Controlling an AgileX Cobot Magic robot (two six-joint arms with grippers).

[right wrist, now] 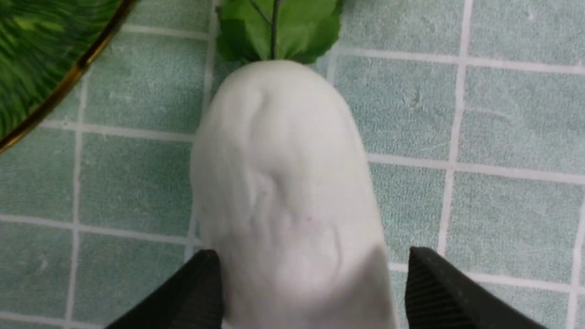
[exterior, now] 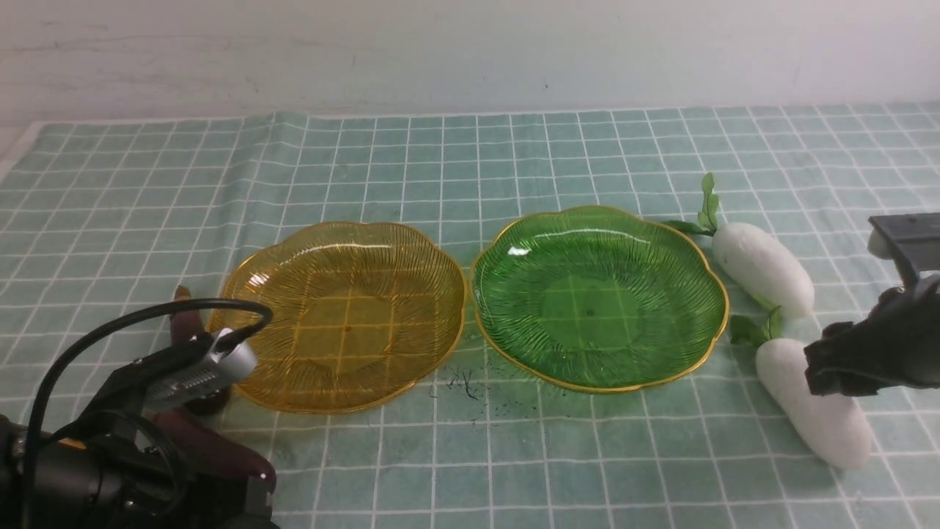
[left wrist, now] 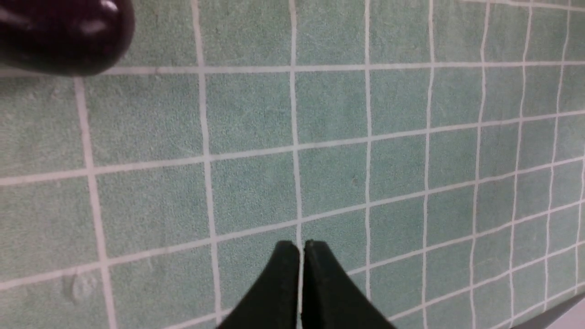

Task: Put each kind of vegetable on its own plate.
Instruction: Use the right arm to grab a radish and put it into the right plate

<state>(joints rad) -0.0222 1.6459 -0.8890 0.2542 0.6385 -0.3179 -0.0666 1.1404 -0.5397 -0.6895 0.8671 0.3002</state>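
the near radish lay on the checked cloth at the lower right of the front view. its leaves pointed up-left toward the gold rim of the green plate, and i couldn't tell whether they touched it. the right gripper hung over the radish's middle with its jaws spread wide, one black finger on either side of the white body. one finger looked right up against the radish and the other stood a little clear of it, so nothing was pinched.

the far radish lay just above the near one in the frame. it sat on the cloth beside the green plate's right edge.

the green plate sat right of centre and the amber plate just left of it. their rims nearly met in the middle of the frame.

the near eggplant lay at the lower left, half hidden behind the left arm. the far eggplant sat just left of the amber plate, mostly covered by the silver wrist camera.

the left gripper had its jaws pressed together over the cloth and gripped nothing. a glossy purple end showed in its wrist view, well apart from the fingertips, and i couldn't tell which eggplant it was.
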